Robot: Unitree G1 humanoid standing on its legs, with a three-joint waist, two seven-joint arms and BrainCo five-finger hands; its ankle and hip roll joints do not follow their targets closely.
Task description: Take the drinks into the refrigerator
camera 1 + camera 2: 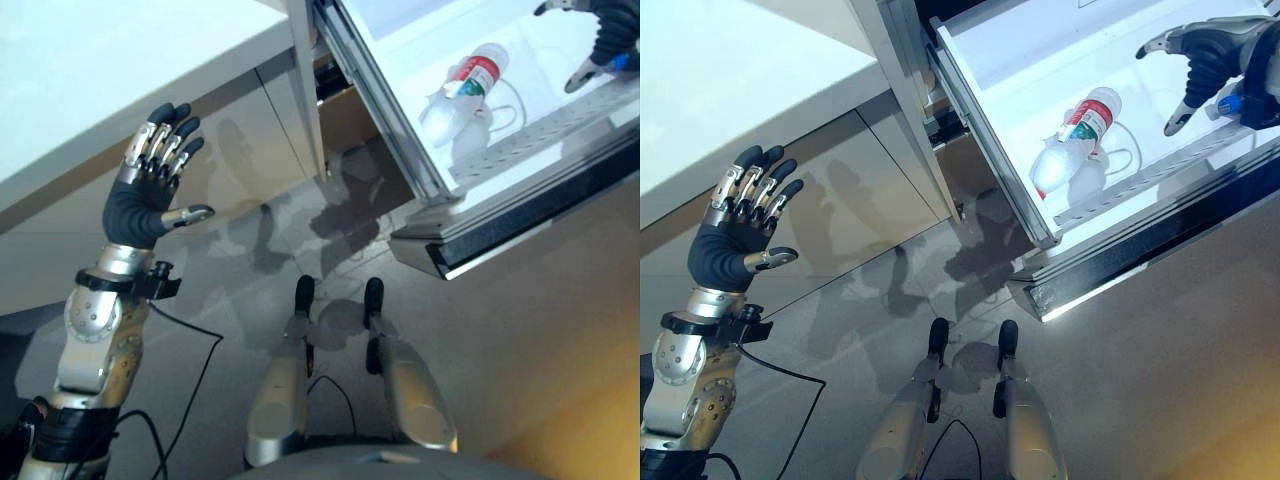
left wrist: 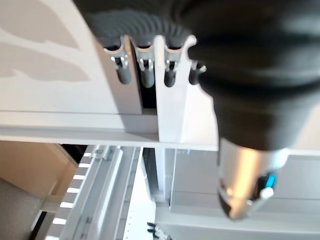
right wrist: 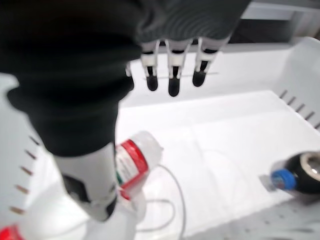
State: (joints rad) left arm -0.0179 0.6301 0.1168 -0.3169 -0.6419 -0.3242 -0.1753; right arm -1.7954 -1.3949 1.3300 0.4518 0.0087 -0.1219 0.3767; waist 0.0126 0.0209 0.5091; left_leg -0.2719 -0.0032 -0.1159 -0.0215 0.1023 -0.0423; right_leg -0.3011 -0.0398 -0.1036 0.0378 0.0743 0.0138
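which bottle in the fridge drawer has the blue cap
The dark bottle near the drawer's corner has the blue cap; the clear bottle with the red-and-green label lies near the drawer's left end.

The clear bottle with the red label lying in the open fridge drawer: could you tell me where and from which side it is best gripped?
Probably round its middle, at the red label, coming down from above. The clear bottle lies on its side on the drawer floor, its cap end close to the left wall but clear of the dark bottle, so fingers and thumb could straddle it. The right hand hovers open nearby.
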